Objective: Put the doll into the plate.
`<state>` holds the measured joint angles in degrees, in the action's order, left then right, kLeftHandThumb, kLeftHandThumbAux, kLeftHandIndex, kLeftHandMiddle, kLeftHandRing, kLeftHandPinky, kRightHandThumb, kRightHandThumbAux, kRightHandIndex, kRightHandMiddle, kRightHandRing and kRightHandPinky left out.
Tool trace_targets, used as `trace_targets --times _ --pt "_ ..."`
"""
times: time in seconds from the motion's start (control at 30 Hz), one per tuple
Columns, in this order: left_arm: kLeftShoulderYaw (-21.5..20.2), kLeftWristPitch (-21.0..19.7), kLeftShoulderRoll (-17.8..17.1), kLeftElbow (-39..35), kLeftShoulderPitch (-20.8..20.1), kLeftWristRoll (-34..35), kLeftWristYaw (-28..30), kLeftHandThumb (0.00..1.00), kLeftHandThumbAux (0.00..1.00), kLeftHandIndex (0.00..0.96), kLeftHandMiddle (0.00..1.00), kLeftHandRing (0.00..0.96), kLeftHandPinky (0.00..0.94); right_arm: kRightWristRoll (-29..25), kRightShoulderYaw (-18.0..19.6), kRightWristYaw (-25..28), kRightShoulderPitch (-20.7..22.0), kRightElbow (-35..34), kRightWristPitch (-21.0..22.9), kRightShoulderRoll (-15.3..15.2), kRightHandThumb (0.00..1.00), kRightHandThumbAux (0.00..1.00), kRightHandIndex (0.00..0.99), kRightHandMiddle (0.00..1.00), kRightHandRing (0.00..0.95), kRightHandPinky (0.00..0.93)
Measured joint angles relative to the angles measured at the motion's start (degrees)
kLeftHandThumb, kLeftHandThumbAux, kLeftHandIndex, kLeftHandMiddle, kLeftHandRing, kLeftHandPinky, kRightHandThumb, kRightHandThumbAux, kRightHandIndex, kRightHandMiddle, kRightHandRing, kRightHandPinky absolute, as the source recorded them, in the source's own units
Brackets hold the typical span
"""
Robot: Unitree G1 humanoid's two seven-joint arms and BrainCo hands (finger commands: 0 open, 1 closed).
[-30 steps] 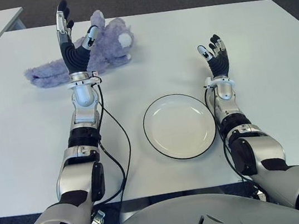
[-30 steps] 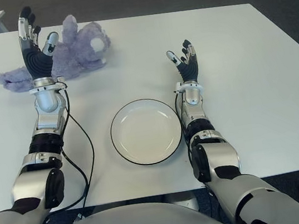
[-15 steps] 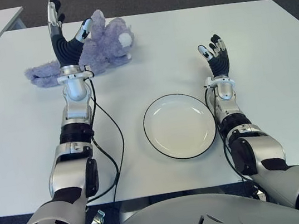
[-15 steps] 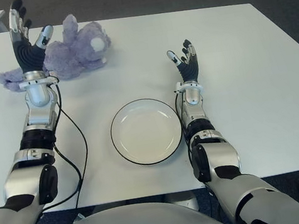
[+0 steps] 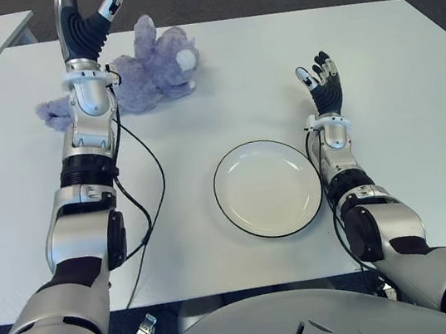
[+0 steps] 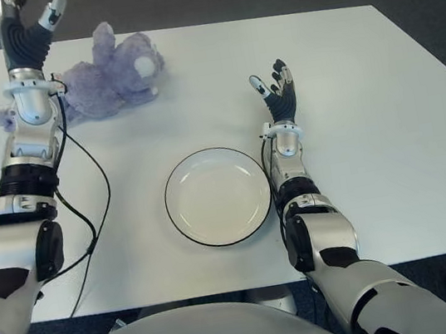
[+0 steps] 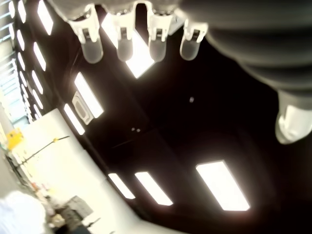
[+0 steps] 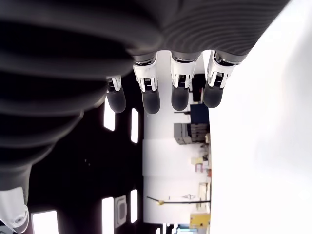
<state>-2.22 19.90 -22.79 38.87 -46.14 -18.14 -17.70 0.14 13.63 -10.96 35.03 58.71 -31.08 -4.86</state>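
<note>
The doll (image 5: 150, 69) lies just beside the raised, spread left hand (image 5: 82, 24).

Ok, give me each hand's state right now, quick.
Left hand: open, fingers spread, holding nothing, raised by the purple doll.
Right hand: open, holding nothing, to the right of the plate.

Both arms are silver segments with black joints. A loose black cable (image 5: 145, 197) hangs along the left forearm. The left hand (image 5: 85, 24) and right hand (image 5: 322, 85) have ribbed black palms, white-tipped thumbs.
</note>
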Motion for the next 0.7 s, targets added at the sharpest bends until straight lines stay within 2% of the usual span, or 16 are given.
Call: trace_targets --times 0.3,0.53,0.7 --pt "2.18 -3.58 -0.76 1.94 -2.36 -2.84 0.0 0.101 0.307 0.027 0.002 0.0 0.0 0.12 -0.18 -0.54 0.01 0.0 0.0 -0.01 0.0 0.555 0.072 0.086 0.053 0.041" --pt "3.56 -4.48 -0.92 3.99 -4.08 -3.59 0.0 0.098 0.297 0.012 0.002 0.0 0.0 0.16 -0.35 -1.05 0.03 0.0 0.0 0.0 0.0 0.551 0.071 0.08 0.048 0.04" --pt "5.15 -5.18 -1.31 7.5 -6.91 -5.02 -0.01 0.117 0.301 0.013 0.013 0.0 0.01 0.1 -0.76 -1.6 0.05 0.0 0.01 0.04 0.0 0.551 0.069 0.076 0.042 0.027"
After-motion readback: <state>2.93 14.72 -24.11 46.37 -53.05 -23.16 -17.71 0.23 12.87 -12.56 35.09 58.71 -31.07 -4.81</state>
